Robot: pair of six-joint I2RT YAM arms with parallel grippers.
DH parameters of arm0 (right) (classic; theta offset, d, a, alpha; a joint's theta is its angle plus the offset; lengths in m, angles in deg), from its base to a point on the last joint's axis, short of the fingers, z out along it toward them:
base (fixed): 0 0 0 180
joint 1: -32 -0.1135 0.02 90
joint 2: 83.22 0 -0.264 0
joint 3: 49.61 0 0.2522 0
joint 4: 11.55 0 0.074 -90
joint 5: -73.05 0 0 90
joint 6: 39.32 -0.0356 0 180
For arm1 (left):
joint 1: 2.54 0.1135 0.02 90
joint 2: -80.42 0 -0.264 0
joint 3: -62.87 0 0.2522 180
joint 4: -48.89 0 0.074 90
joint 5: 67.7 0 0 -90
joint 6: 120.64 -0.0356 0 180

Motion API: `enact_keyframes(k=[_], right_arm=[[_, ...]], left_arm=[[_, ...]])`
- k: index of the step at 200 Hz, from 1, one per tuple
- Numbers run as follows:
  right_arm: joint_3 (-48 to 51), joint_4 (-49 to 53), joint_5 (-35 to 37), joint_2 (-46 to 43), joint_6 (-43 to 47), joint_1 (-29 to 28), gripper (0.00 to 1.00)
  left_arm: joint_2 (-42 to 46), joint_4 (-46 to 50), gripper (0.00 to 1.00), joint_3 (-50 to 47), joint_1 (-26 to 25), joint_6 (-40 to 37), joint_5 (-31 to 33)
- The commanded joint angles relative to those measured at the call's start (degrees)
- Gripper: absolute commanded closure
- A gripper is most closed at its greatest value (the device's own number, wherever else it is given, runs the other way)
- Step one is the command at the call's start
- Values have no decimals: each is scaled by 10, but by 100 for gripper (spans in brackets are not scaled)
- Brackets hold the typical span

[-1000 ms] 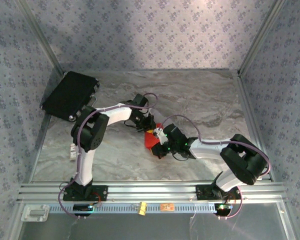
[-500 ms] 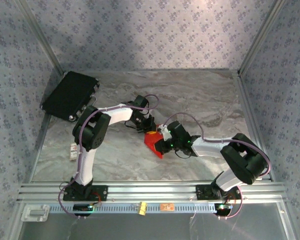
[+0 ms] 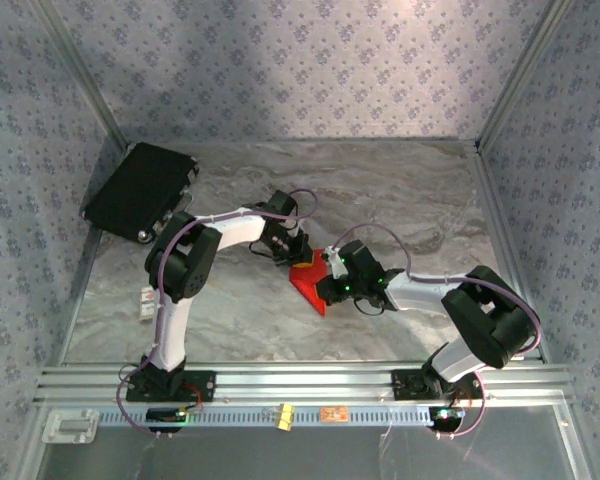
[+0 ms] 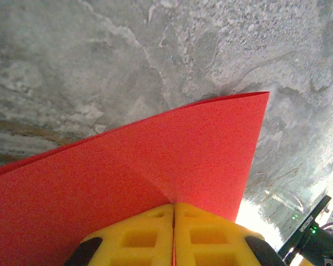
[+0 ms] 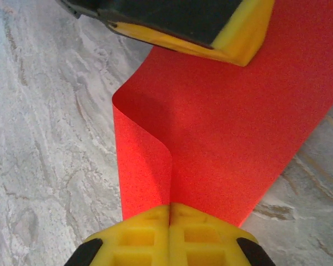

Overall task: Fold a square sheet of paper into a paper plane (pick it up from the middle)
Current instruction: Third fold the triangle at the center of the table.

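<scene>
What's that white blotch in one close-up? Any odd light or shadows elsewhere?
Left wrist view: glare bleaches the grey marbled tabletop beside the bright red paper sheet. Right wrist view: the sheet's curled fold shades itself darker. Top view: a pale light patch on the patterned back wall.

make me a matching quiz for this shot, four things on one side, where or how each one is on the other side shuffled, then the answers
1. square sheet of paper
2. black case
3. right gripper
4. orange tag

a. far left corner of the table
b. clamped shut on red paper
c. on the near rail
d. bent over in a curl

Pairs: 1-d, 2-a, 3-b, 4-c
</scene>
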Motion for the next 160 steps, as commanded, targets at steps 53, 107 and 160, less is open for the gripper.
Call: enact_keyframes(k=[53,107,160], right_arm=[[-5,30,33,0,-8,3,94],[-12,25,25,12,-9,3,94],[-16,22,23,22,-8,3,94]], left_arm=[[-19,27,91,0,-4,-10,20],[-19,25,91,0,-5,-9,20],[-20,24,91,-1,-5,-8,20]])
